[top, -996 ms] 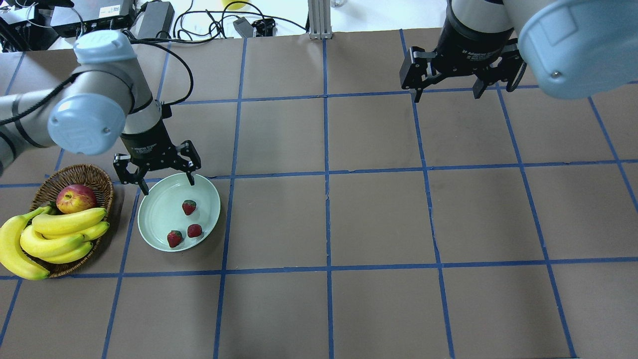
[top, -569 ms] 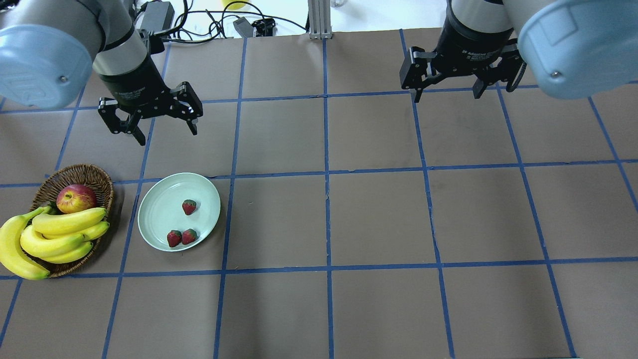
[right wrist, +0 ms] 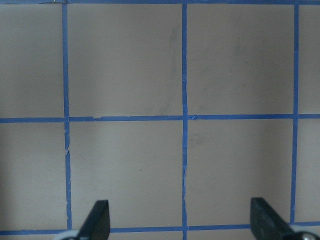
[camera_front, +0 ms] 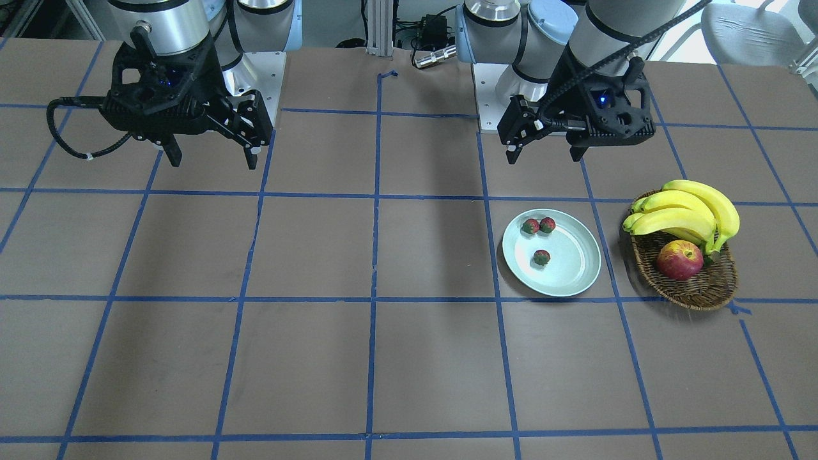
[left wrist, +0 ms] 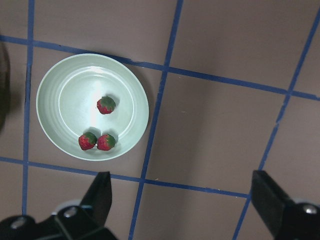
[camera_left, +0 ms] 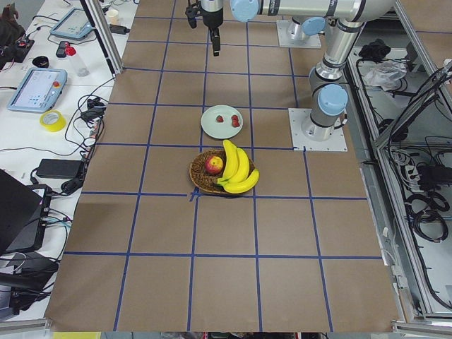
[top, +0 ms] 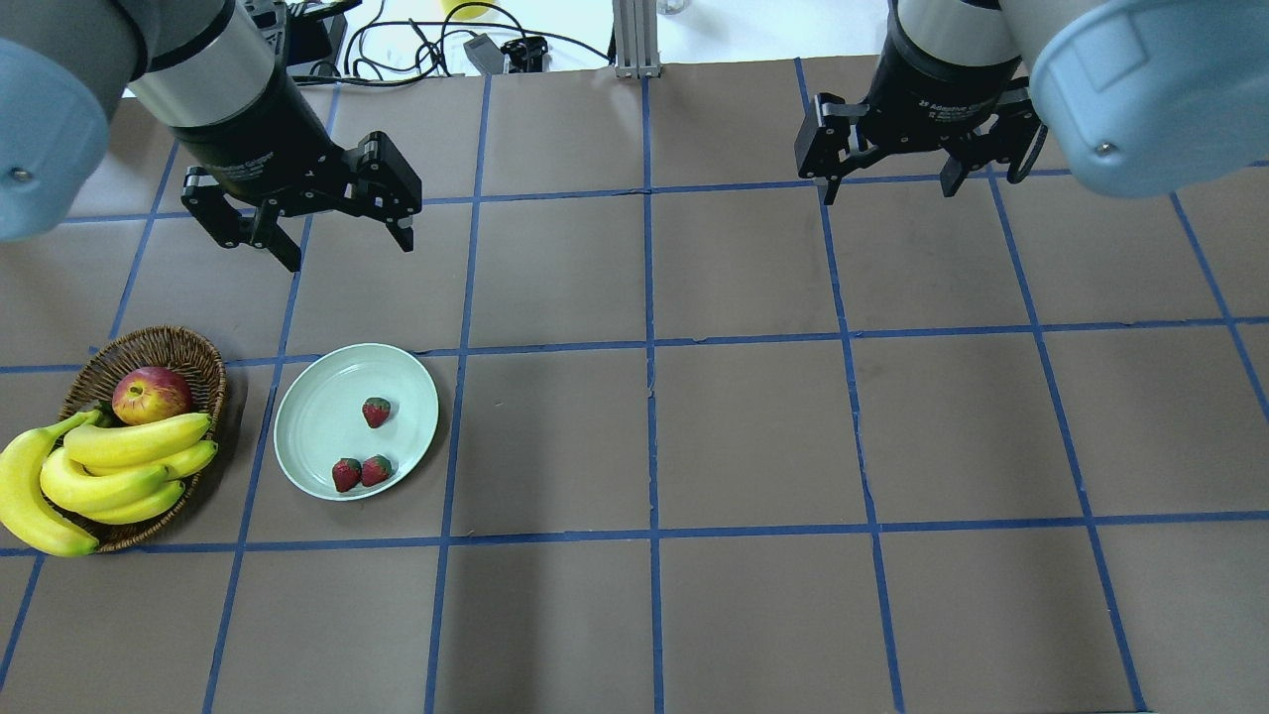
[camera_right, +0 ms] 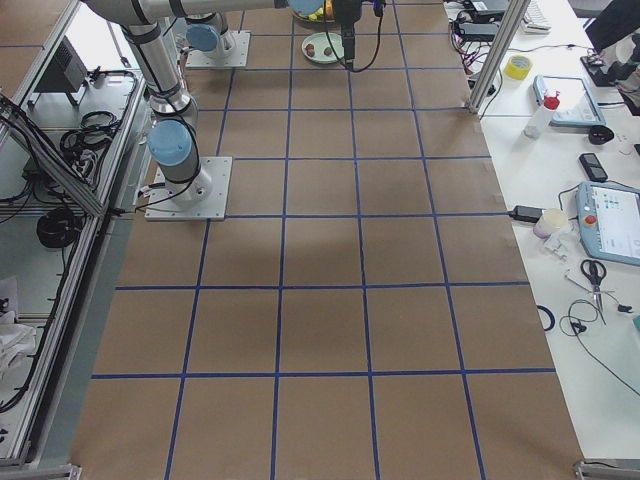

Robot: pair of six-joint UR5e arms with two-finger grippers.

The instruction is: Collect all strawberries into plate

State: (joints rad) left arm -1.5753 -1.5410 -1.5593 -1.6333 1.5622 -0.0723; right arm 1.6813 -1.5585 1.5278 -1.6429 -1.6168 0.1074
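Three red strawberries lie in the pale mint-green plate (top: pixel 317 436): one (top: pixel 376 412) near the middle, two touching ones (top: pixel 346 474) (top: pixel 376 470) near its rim. They also show in the front view (camera_front: pixel 542 257) and the left wrist view (left wrist: pixel 105 105). My left gripper (top: pixel 347 243) is open and empty, raised high, away from the plate toward the table's back. My right gripper (top: pixel 889 186) is open and empty, high over the far right of the table. Plate in the front view (camera_front: pixel 575 268), the left wrist view (left wrist: pixel 65 135).
A brown wicker basket (top: pixel 183 352) with a red-yellow apple (top: pixel 151 394) and a bunch of bananas (top: pixel 99 476) stands just left of the plate. Brown table surface with a blue tape grid. Cables and boxes lie beyond the table's back edge.
My left gripper has risen from just above the plate's far rim and drawn back toward the table's back, open. One strawberry rolled against another near the plate's rim. The right arm has not moved.
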